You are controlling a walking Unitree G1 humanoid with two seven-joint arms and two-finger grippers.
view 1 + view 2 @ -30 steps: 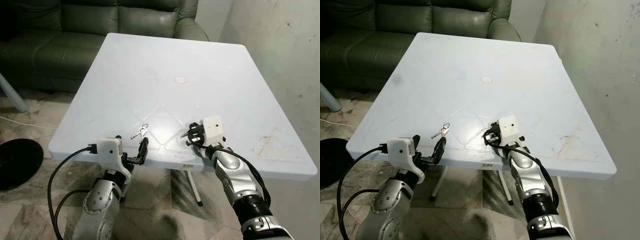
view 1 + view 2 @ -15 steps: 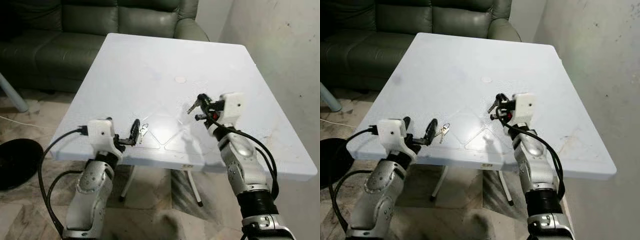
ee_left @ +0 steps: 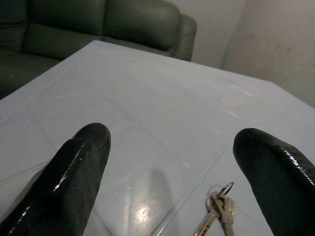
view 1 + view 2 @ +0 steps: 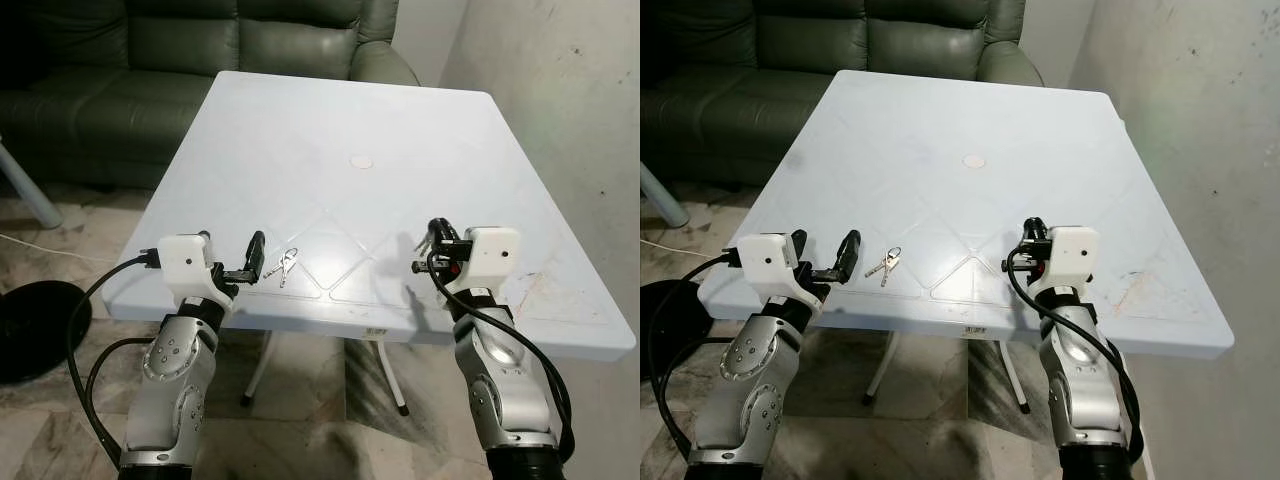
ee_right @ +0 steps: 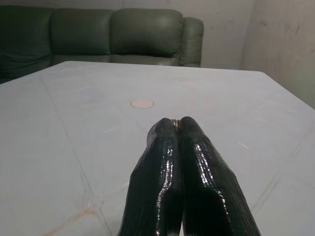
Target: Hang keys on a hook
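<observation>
Now the left gripper (image 4: 254, 262) hovers at the near left edge of the white table (image 4: 400, 110), its two fingers (image 3: 78, 167) spread wide apart and empty, aimed at the keys (image 4: 281, 266), which lie flat on the tabletop just to its right. A second ago this arm sat lower, just above the table edge; it has risen and lined up, so the pick-up looks about to begin, with nothing grasped yet. The right gripper (image 4: 437, 240) has swung out from the table's middle to the near right, well apart from the keys, its fingers pressed together on other keys. A small round pale disc (image 4: 361, 160) sits farther back on the table, clear of both arms. Behind the table stands a dark green sofa (image 4: 200, 40), and a stained wall (image 4: 560, 90) runs along the right. No hook can be made out, so where the keys must go is uncertain. Between gripper and keys nothing blocks the way.
</observation>
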